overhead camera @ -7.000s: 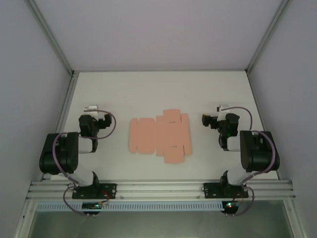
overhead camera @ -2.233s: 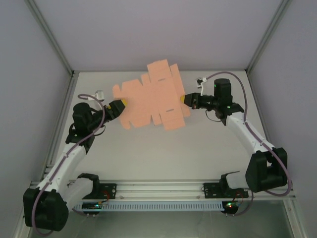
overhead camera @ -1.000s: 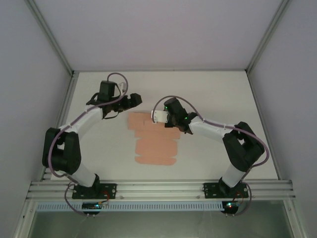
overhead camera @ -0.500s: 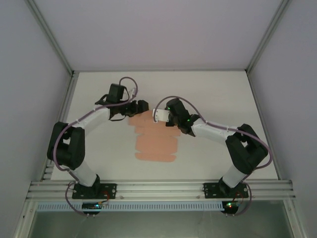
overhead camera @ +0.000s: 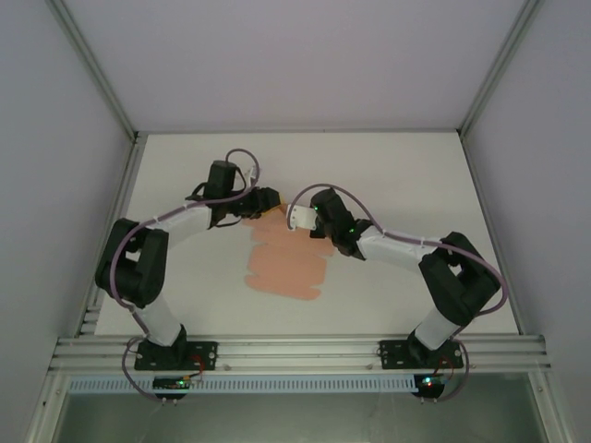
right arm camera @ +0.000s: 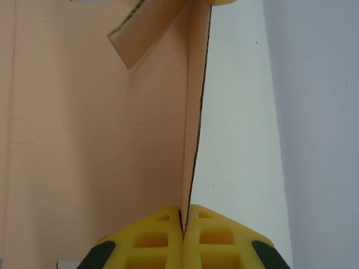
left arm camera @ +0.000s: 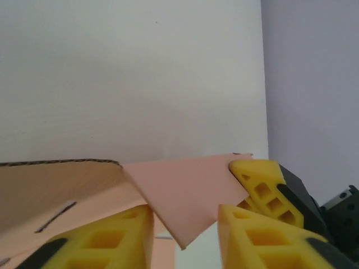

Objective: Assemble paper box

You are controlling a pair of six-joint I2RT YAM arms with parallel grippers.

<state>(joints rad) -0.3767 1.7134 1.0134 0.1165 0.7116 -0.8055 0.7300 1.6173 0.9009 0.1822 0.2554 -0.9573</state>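
L-wrist cam: paper box (left arm camera: 179, 190) cut off btm & left.

paper box (overhead camera: 286, 263): plain salmon-pink | end effector fingers (right arm camera: 168, 218): yellow | table (overhead camera: 416, 175): white | arms (overhead camera: 397, 245): black-and-white

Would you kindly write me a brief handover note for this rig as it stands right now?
Right end effector: shut on the edge of a raised panel of the paper box.
Left end effector: jaws apart, a corner flap in the gap, not pinched.
Box: on the table, mostly flat, far end lifted between the two arms.
Done: one panel stood up.
Left: grip the flap, fold the other walls, tuck the tabs.
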